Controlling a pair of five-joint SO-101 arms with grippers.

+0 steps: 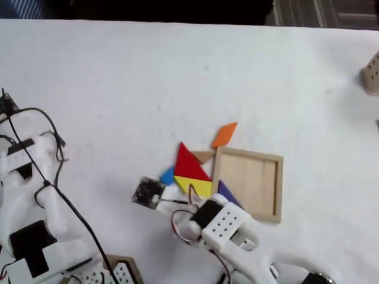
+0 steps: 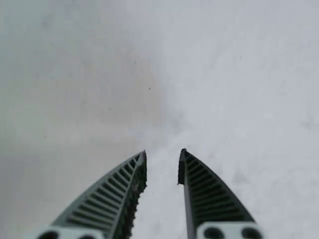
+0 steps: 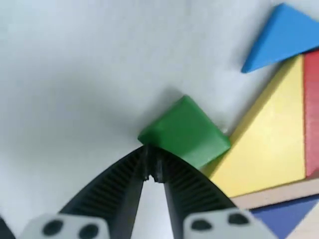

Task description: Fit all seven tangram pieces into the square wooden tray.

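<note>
The square wooden tray (image 1: 276, 183) lies right of centre with a dark blue triangle flat inside it. Along its left side lie a red triangle (image 1: 189, 163), a yellow triangle (image 1: 195, 186), a light blue triangle (image 1: 167, 176) and a tan piece (image 1: 203, 156). The dark blue triangle (image 1: 228, 192) lies just within the tray's left rim. An orange piece (image 1: 225, 134) lies just beyond the tray. My right gripper (image 3: 152, 168) is shut, its tips touching a corner of a green square (image 3: 184, 132) beside the yellow triangle (image 3: 271, 149). My left gripper (image 2: 163, 153) hangs open over bare table.
The left arm (image 1: 29, 207) and its black cables sit at the table's left edge. The right arm (image 1: 222, 225) comes in from the near edge and covers the green square in the high view. A small tan object (image 1: 371, 74) stands at the far right.
</note>
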